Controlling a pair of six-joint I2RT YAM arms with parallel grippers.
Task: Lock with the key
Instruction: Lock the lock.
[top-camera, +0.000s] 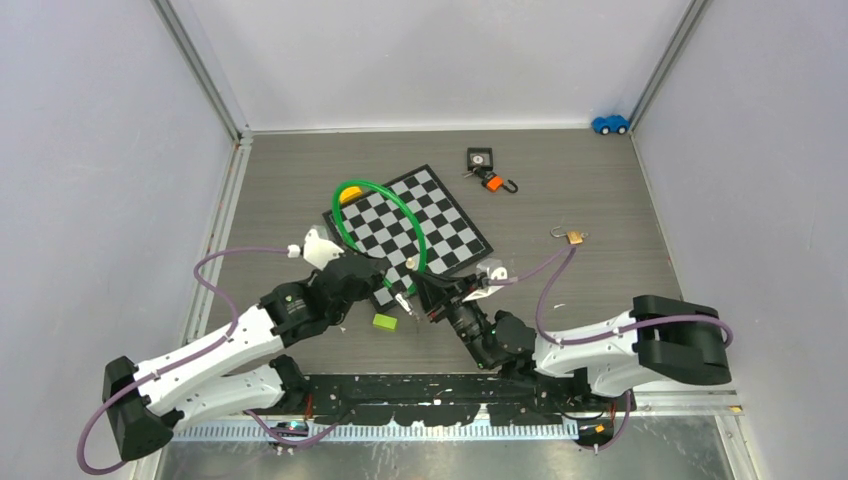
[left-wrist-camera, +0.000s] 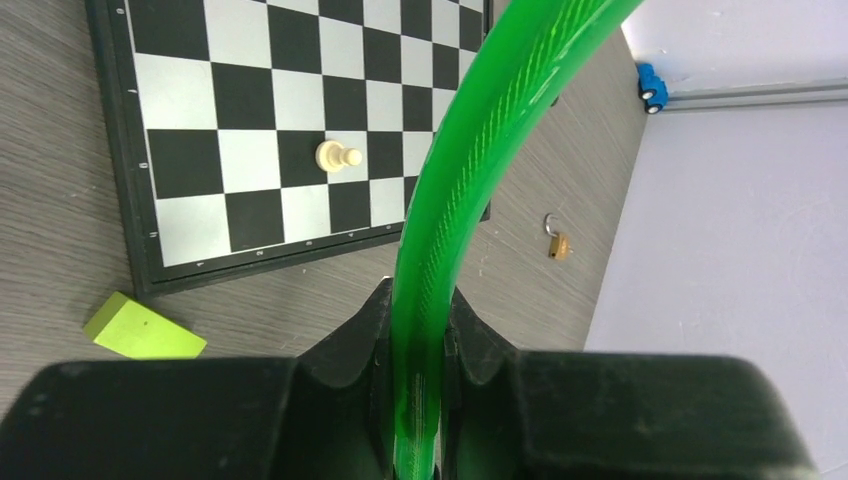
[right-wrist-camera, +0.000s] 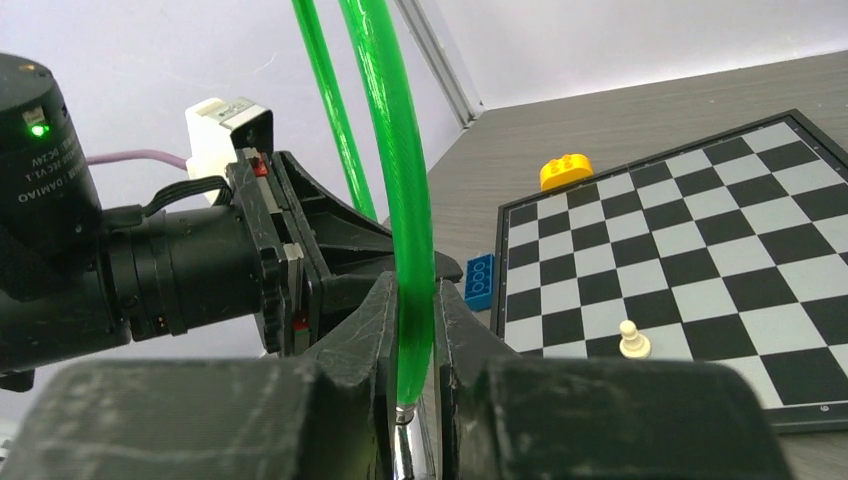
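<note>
A green cable lock (top-camera: 385, 190) arches in a loop above the chessboard. My left gripper (top-camera: 385, 285) is shut on one part of the cable, which runs straight up between its jaws in the left wrist view (left-wrist-camera: 418, 330). My right gripper (top-camera: 428, 292) is shut on the cable's end (right-wrist-camera: 400, 200); a silver metal tip (right-wrist-camera: 403, 440) shows between its jaws. The two grippers sit close together, facing each other. A small brass padlock (top-camera: 574, 237) with an open shackle lies on the table to the right; it also shows in the left wrist view (left-wrist-camera: 557, 245). I cannot make out a key.
A chessboard (top-camera: 450, 205) lies mid-table with a white pawn (left-wrist-camera: 338, 156) on it. A green block (top-camera: 384, 321) lies near the grippers. There is a yellow brick (right-wrist-camera: 565, 171), a blue brick (right-wrist-camera: 479, 280), a black item with an orange carabiner (top-camera: 493, 182), and a blue toy car (top-camera: 609, 124).
</note>
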